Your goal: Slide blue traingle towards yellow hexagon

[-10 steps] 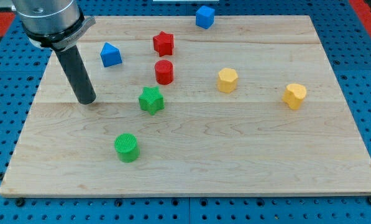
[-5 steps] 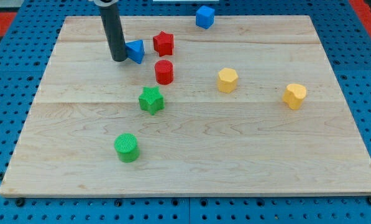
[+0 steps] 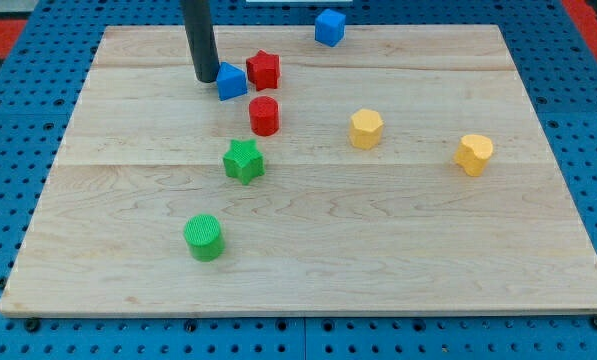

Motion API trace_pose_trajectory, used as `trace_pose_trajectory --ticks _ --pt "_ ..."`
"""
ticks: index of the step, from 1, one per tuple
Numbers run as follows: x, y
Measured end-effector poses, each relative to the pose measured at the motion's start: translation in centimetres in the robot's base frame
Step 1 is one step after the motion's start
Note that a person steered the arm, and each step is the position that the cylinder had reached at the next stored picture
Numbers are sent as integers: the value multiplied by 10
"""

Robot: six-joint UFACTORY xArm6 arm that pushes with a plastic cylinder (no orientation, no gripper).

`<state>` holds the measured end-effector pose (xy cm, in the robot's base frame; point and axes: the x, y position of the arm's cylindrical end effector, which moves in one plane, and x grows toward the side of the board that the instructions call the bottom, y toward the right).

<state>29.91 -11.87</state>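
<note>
The blue triangle (image 3: 231, 81) lies near the view's top, touching or almost touching the red star (image 3: 264, 69) on its right. My tip (image 3: 207, 79) stands right at the triangle's left side, against it. The yellow hexagon (image 3: 366, 129) sits to the right and a little lower, near the board's middle. The red cylinder (image 3: 264, 116) stands just below the triangle, between it and the hexagon's side.
A blue cube (image 3: 329, 27) sits at the board's top edge. A yellow heart (image 3: 473, 153) is at the right. A green star (image 3: 243, 161) and a green cylinder (image 3: 204, 237) lie lower left. The wooden board (image 3: 378, 250) rests on a blue pegboard.
My tip swung from the left side up behind the blue triangle and pushed it right, from the left part of the board up beside the red star.
</note>
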Motion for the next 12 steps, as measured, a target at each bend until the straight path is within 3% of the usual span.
trace_pose_trajectory --ticks 6,12 --pt "22 115" --pt "74 109"
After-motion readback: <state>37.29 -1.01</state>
